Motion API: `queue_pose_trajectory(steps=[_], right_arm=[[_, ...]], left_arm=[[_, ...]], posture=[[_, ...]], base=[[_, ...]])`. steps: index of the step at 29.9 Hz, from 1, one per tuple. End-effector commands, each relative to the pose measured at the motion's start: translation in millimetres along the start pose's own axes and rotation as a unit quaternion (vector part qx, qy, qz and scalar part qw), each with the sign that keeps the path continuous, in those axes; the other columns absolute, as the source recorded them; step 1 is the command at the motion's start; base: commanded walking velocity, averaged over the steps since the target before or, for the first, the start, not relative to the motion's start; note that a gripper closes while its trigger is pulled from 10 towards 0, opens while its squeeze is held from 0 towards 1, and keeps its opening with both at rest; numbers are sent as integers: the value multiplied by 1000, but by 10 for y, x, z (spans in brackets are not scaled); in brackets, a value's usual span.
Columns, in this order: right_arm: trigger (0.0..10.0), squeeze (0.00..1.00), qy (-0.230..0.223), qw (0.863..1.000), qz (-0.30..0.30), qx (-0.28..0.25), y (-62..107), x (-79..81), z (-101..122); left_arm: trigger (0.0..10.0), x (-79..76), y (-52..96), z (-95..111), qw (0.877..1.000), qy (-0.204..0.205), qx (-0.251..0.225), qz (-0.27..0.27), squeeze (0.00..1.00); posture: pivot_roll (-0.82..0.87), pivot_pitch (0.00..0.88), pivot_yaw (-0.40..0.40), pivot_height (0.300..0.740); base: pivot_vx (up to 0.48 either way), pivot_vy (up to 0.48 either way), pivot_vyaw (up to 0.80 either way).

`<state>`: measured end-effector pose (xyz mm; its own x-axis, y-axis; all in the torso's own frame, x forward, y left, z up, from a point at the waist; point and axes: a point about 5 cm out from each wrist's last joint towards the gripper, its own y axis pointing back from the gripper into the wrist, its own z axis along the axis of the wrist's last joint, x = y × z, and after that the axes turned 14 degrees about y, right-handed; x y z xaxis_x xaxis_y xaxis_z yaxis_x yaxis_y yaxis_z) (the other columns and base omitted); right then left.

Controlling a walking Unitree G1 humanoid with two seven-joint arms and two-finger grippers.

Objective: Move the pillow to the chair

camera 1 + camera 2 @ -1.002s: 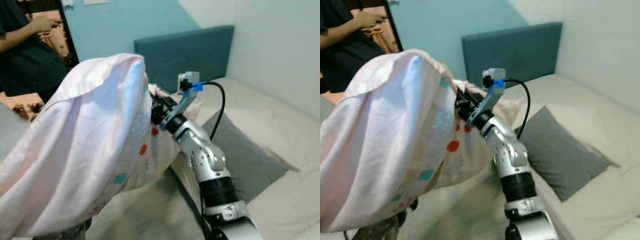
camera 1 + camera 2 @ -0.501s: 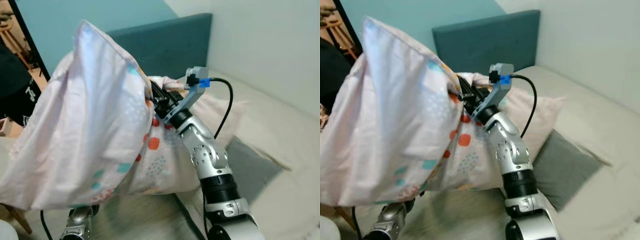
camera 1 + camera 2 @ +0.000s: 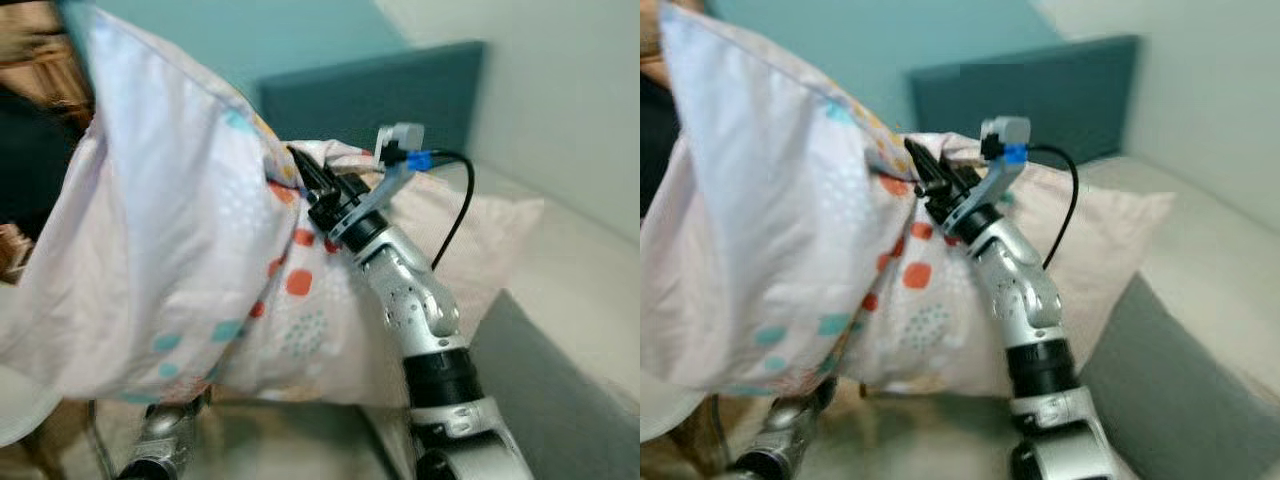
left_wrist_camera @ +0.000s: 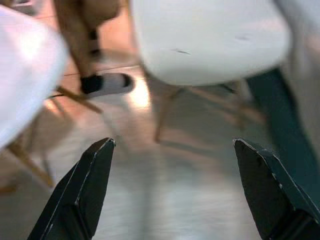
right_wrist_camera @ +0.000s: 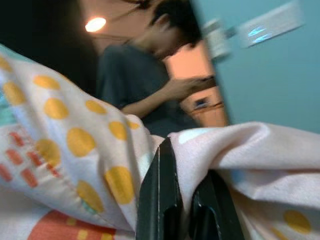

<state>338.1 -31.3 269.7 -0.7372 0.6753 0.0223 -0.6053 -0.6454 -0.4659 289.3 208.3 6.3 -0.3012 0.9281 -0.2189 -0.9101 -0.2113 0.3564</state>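
A large pale pink pillow (image 3: 170, 250) with coloured dots hangs in the air in front of me, covering the left half of the eye views. My right gripper (image 3: 300, 172) is raised at mid-height and shut on a fold of the pillow's cover; in the right wrist view its fingers (image 5: 160, 200) pinch the dotted fabric. My left gripper (image 4: 172, 142) hangs low under the pillow, open and holding nothing. A white chair seat (image 4: 210, 35) on wooden legs stands ahead of it, above a greyish tiled floor.
A second pale pillow (image 3: 480, 230) and a grey cushion (image 3: 560, 390) lie on the beige bed to my right, in front of a teal headboard (image 3: 380, 95). A person (image 5: 145, 90) stands beyond the pillow. A slippered foot (image 4: 105, 82) and another white seat (image 4: 20, 65) are near the chair.
The whole picture has shifted and blurred, so the camera has moved. The pillow stays held in my right gripper and now sits slightly higher against the headboard.
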Motion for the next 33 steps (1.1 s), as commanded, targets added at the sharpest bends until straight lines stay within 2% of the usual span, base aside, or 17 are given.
queue_pose_trajectory(steps=[1, 10, 13, 19, 21, 28, 33], right_arm=[[10000, 0, -10, 999, -2, -43, -74, 31, 158], [10000, 0, -3, 999, -34, -40, -76, -54, 171], [10000, 0, 11, 998, -59, -22, -80, -122, 153], [10000, 0, 12, 997, -77, -17, -79, -180, 150], [10000, 0, 11, 996, -88, -19, -75, -205, 157], [10000, 0, 13, 995, -94, -19, -75, -203, 149], [10000, 0, 16, 996, -86, 1, -81, -164, 69]], left_arm=[[10000, -77, -13, 33, 1000, 0, -9, -13, 0], [10000, -118, -31, 79, 1000, 5, -17, -18, 0], [10000, -121, -35, 88, 1000, 6, -17, -20, 0], [10000, -126, -39, 97, 1000, 6, -18, -22, 0], [10000, -131, -41, 104, 1000, 6, -19, -23, 0], [10000, -137, -41, 110, 999, 6, -21, -25, 0], [10000, -115, -43, 100, 1000, 4, -16, -12, 0]], posture=[[-99, 2, 48, 740], [-98, 1, 51, 740], [-97, 1, 53, 740], [-96, 1, 55, 740], [-96, 1, 56, 740], [-95, 3, 57, 740], [-93, 4, 56, 740]], base=[[461, 0, 0], [459, 0, 0], [458, 0, -669], [461, 0, -769], [459, 0, 0], [459, 0, 0], [421, 0, 0]])
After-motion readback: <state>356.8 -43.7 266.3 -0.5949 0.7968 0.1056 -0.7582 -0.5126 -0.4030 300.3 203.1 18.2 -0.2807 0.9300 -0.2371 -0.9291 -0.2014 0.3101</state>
